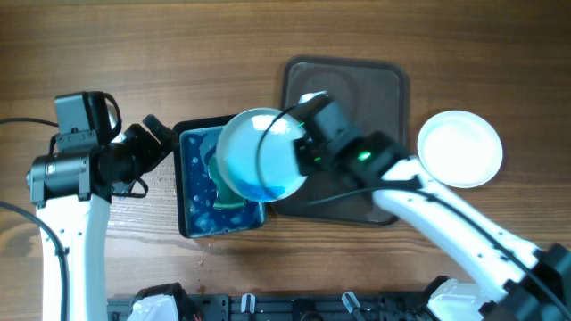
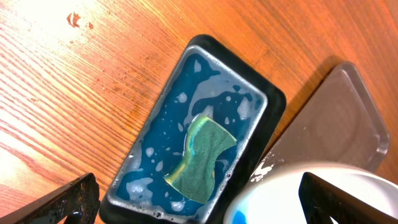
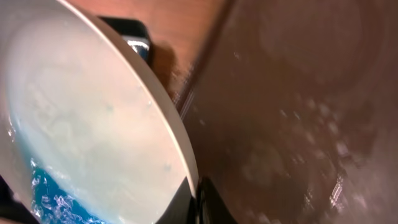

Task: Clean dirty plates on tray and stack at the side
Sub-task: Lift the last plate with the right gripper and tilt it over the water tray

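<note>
My right gripper [image 1: 303,147] is shut on the rim of a white plate [image 1: 260,153] with a blue smear along its lower edge. It holds the plate tilted above the small black tray of blue liquid [image 1: 192,223]; the plate also shows in the right wrist view [image 3: 93,124], pinched between the fingers [image 3: 198,199]. The dark brown tray [image 1: 375,89] lies behind it with no plates showing on it. A clean white plate [image 1: 460,148] sits on the table to the right of the brown tray. My left gripper [image 2: 199,205] is open above the black tray [image 2: 273,106], holding nothing.
A green and yellow sponge [image 2: 202,155] lies in the soapy blue liquid in the black tray. Water drops spot the wooden table [image 1: 201,259] near that tray. The brown tray's corner [image 2: 348,118] shows in the left wrist view.
</note>
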### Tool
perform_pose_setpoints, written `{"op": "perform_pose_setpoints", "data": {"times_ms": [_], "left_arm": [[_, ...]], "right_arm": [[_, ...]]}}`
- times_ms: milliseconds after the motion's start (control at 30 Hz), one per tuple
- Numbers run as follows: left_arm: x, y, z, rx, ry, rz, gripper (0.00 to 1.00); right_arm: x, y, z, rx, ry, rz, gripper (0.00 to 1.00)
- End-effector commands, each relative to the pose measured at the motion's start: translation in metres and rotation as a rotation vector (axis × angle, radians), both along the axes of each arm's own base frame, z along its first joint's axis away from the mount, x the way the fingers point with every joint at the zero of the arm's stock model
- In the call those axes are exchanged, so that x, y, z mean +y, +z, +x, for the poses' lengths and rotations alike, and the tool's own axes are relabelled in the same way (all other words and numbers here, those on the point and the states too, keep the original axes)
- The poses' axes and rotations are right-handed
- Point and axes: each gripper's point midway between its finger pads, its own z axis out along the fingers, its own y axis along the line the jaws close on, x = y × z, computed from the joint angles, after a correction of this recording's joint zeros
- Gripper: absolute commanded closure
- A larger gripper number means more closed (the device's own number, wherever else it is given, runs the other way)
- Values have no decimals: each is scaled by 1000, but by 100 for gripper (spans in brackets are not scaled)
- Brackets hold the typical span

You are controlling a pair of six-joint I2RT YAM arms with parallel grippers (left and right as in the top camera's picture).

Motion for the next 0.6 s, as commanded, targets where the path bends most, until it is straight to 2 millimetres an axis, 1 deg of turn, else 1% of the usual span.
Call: {"op": "perform_pose_setpoints", "data": {"times_ms": [0,67,100,200,300,467,567], "left_arm": [[-1,8,1,-26,-1,-9,0],[-1,8,1,-26,-1,-9,0],[-1,8,1,-26,-1,-9,0],[-1,8,1,-26,-1,-9,0],[-1,8,1,-26,-1,-9,0],[-1,8,1,-26,-1,-9,0],[-1,8,1,-26,-1,-9,0]], "right_arm": [[11,9,13,-195,-87,-120,96],[16,18,13,-279,-100,-161,96],[19,27,10,-347,-113,-190,96],[26,43,3,-462,-124,-236,96],[32,56,-7,-547,-131,-272,96],[48,78,-26,-686,-59,-362,96],[53,86,-33,-734,-49,-382,96]]}}
